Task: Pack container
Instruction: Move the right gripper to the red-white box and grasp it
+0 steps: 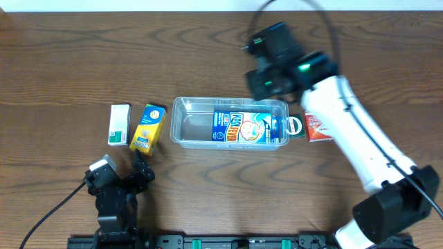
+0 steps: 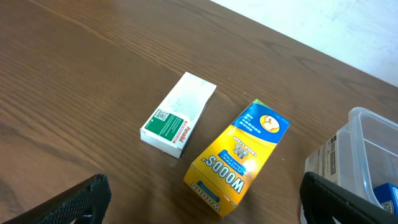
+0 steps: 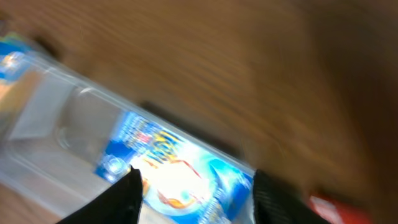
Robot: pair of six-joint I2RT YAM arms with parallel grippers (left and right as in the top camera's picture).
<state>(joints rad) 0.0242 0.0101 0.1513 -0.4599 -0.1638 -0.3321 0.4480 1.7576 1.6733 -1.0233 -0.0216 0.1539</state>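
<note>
The clear container [image 1: 181, 124] lies mid-table with a blue box [image 1: 243, 128] lying in its right half. In the blurred right wrist view the container [image 3: 56, 130] and blue box [image 3: 180, 171] show below my right gripper [image 3: 194, 196], which is open and empty above them; in the overhead view it [image 1: 266, 79] hangs over the container's far right corner. A yellow box [image 1: 147, 128] and a white-and-green box [image 1: 119, 124] lie left of the container. My left gripper [image 2: 202, 208] is open and empty, low near the yellow box [image 2: 239, 155] and white box [image 2: 179, 113].
A red-and-white box [image 1: 318, 126] and a small green box with a round white logo lie just right of the container. The container's corner [image 2: 367, 149] shows at the right of the left wrist view. The table's far edge [image 2: 311, 25] meets a white wall.
</note>
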